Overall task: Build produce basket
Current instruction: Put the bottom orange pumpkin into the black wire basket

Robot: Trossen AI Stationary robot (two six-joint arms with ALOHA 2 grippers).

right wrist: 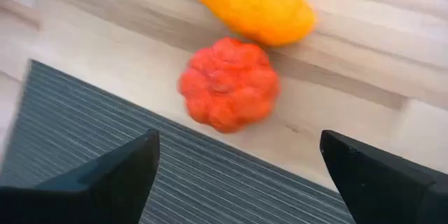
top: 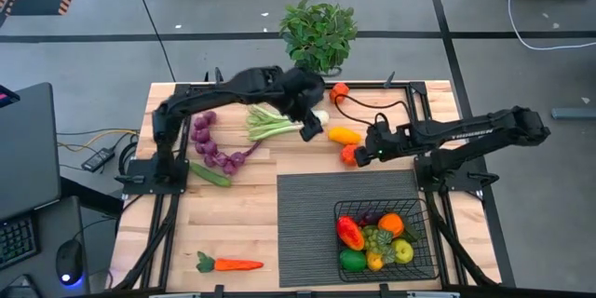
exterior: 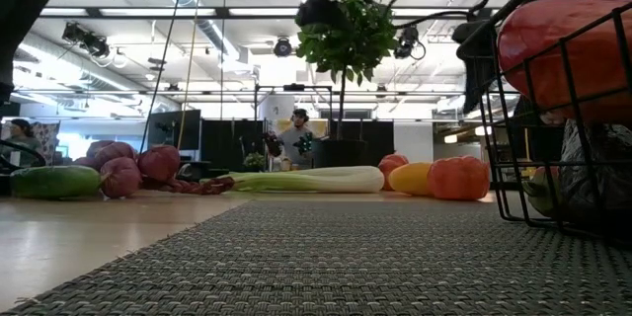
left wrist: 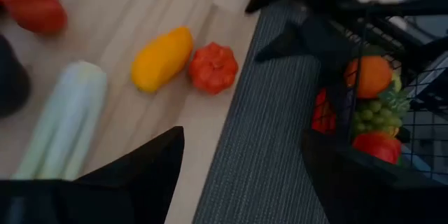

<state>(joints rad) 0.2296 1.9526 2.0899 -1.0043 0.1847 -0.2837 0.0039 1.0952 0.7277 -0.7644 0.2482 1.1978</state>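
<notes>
The right gripper [right wrist: 238, 164] hangs wide open, holding nothing, above a ribbed orange pumpkin [right wrist: 229, 84] lying just beside a yellow pepper [right wrist: 252, 3]; closing off-centre may nudge both away.

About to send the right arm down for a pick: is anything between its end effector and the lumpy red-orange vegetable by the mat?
Nothing visible. The right end effector is open, with the red-orange vegetable bare on the wood ahead of its fingers. The yellow pepper lies just beyond it, and the mat edge sits nearer.

Orange ribbed pumpkin [right wrist: 229, 84], yellow pepper [right wrist: 252, 1], grey ribbed mat [top: 307, 214]
</notes>
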